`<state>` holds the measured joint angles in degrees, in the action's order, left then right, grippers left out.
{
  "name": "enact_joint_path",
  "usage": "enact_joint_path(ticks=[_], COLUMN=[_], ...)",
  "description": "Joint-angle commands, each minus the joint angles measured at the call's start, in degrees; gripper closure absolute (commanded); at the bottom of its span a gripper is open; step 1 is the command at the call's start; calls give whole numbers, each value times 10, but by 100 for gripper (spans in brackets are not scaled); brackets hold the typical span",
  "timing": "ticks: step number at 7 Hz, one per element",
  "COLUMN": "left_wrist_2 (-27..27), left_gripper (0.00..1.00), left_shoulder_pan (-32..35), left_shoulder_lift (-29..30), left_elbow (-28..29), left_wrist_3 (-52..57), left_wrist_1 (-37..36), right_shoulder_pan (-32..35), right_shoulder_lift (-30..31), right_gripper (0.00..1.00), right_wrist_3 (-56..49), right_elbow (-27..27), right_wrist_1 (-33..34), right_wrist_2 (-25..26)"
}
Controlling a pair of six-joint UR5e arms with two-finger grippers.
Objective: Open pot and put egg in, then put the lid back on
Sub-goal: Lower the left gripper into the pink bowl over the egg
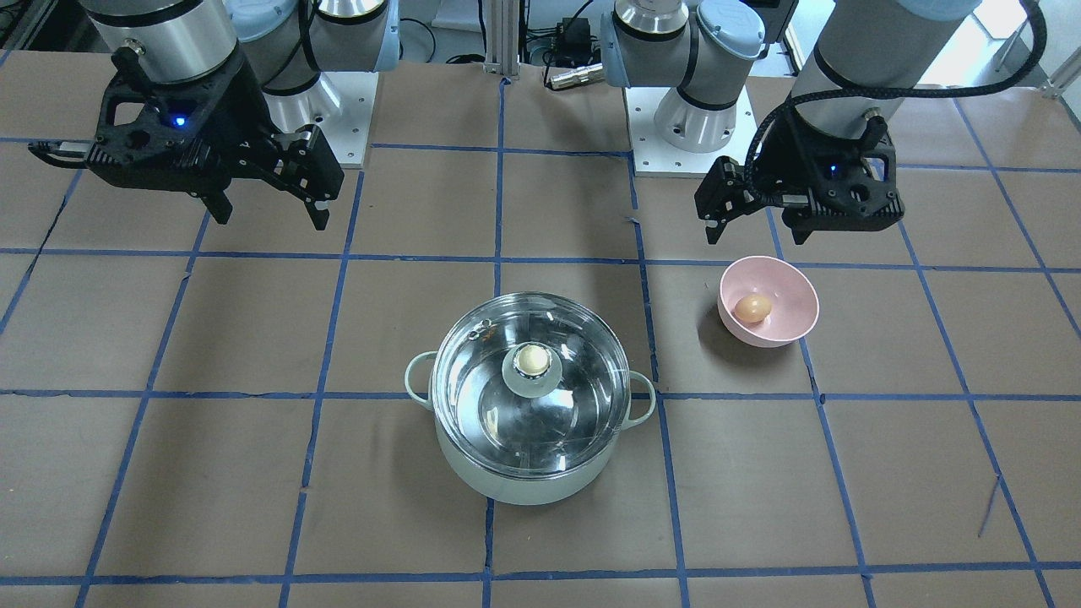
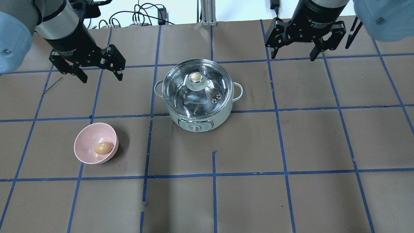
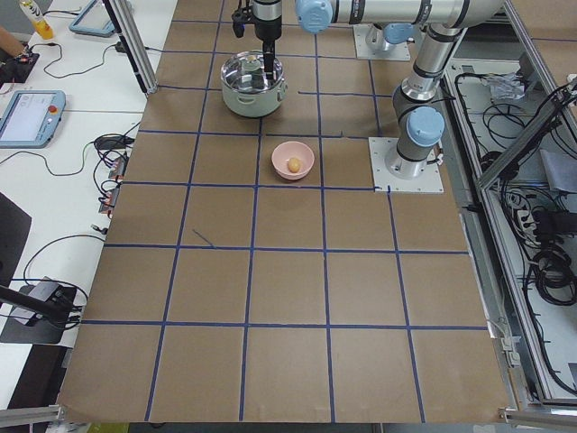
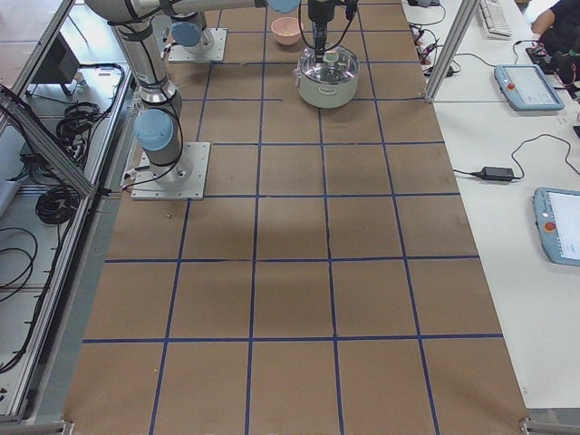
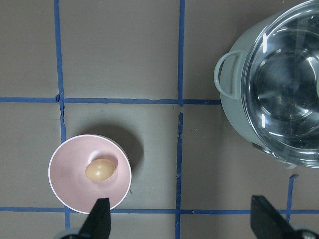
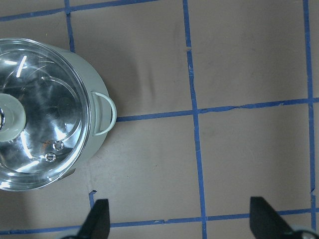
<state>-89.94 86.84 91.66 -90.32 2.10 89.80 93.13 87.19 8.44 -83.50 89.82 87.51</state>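
The pale mint-green pot (image 2: 197,121) stands mid-table with the clear glass lid (image 2: 207,97) seated on it, its cream-gold knob (image 2: 195,77) at the centre. The brown egg (image 2: 103,148) lies in a pink bowl (image 2: 85,142) on the robot's left. My left gripper (image 2: 102,77) is open and empty, raised above the table beyond the bowl. Its wrist view shows the egg (image 5: 100,170) and the pot (image 5: 234,109). My right gripper (image 2: 293,57) is open and empty, raised to the right of the pot. Its wrist view shows the lid (image 6: 45,124).
The table is brown paper with a blue tape grid. The two arm base plates (image 1: 676,156) sit at the robot's edge. In the front-facing view the bowl (image 1: 781,283) is right of the pot (image 1: 524,477). A side table with tablets (image 4: 526,86) runs along the long side opposite the arm bases.
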Motion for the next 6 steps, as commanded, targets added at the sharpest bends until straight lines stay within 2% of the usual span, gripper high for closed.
enact_joint_path(ticks=[1, 2, 3, 4, 5, 6], left_wrist_2=[-8, -4, -4, -8, -4, -1], left_gripper=[0, 0, 0, 0, 0, 0], left_shoulder_pan=[-34, -74, -91, -97, -129, -168], left_shoulder_lift=[5, 5, 5, 4, 4, 2], left_elbow=[-89, -151, -189, -207, -237, -286], left_wrist_3=[11, 60, 94, 126, 153, 254], left_wrist_1=[-63, -124, -158, -173, -189, -223], right_shoulder_pan=[0, 0, 0, 0, 0, 0], right_shoulder_lift=[0, 0, 0, 0, 0, -1], right_gripper=[0, 0, 0, 0, 0, 0], right_wrist_3=[0, 0, -1, -1, -1, -1], right_elbow=[0, 0, 0, 0, 0, 0], right_wrist_1=[-1, 0, -1, 0, 0, 0], right_wrist_2=[-1, -5, -4, -5, -3, -5])
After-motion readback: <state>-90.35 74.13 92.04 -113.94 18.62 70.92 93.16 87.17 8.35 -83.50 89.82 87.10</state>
